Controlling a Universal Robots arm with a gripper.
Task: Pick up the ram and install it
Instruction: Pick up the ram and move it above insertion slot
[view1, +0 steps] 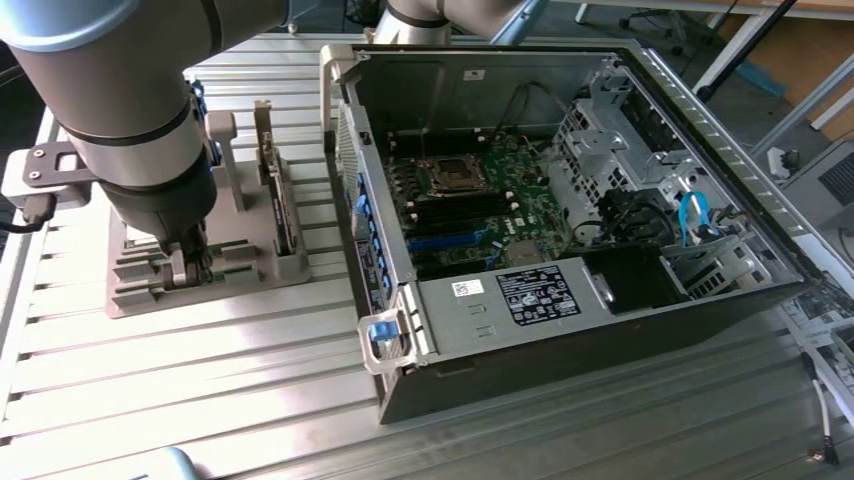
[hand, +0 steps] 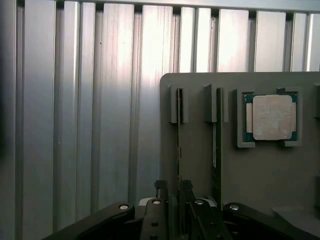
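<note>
Step in hand: the pick-up. You are at the grasp, not yet at the install.
Gripper: the gripper (view1: 187, 272) is low over the grey holder (view1: 274, 268) in the lower left of the exterior view. Its jaws stand part open and have hold of nothing.
Ram: in the wrist view the ram (hand: 179, 130) stands on edge in its slot in the holder (hand: 260, 175), and its near end runs into the gap between the gripper (hand: 174, 187) fingers (hand: 160, 191). Whether a finger touches it, you cannot tell.
Neighbours: a second ram stick (hand: 218, 140) stands in the next slot, just beside the first, and the processor chip (hand: 272, 117) lies in its recess beyond that. An upright expansion card (view1: 276, 200) stands further back on the holder.
Destination: the open computer case (view1: 400, 330) fills the centre and right of the exterior view. Its memory slots (view1: 461, 212) lie mid-frame on the board, well apart from the holder.
What the next move calls for: by my reading, you need the thin board centred between the jaws, a square closure on its flat faces, and a straight lift so it clears the slot without snagging its neighbour.
</note>
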